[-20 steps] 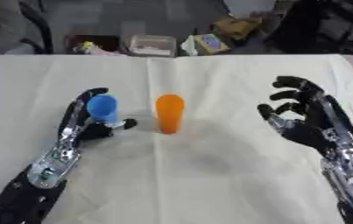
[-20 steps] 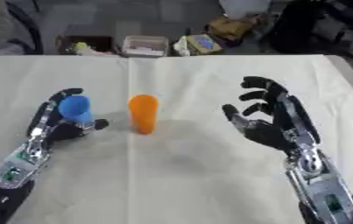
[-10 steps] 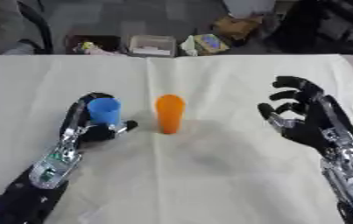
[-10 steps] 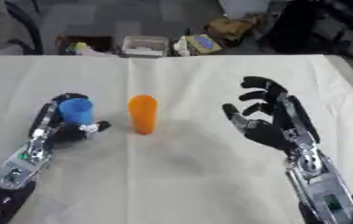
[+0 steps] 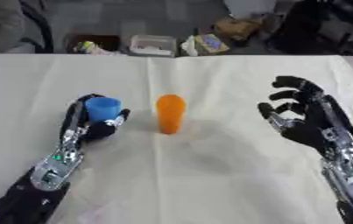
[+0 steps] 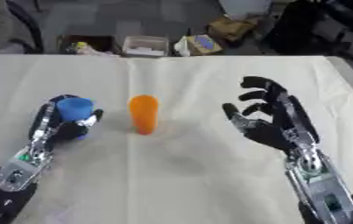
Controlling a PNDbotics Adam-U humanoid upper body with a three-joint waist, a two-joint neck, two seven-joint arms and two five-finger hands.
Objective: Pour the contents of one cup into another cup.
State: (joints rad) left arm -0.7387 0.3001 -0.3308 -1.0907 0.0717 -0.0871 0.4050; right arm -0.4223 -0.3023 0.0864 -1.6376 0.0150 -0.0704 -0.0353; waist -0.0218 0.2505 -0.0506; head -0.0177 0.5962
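Even, soft overhead light on the pale table [image 5: 210,175] (faint shadows only); whole picture slightly blurred.

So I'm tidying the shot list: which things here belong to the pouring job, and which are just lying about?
Part of the job:
blue cup, held in the left hand
orange cup, standing alone on the table
right hand, open, holding nothing

Lying about:
clear box and other clutter on the floor beyond the far edge
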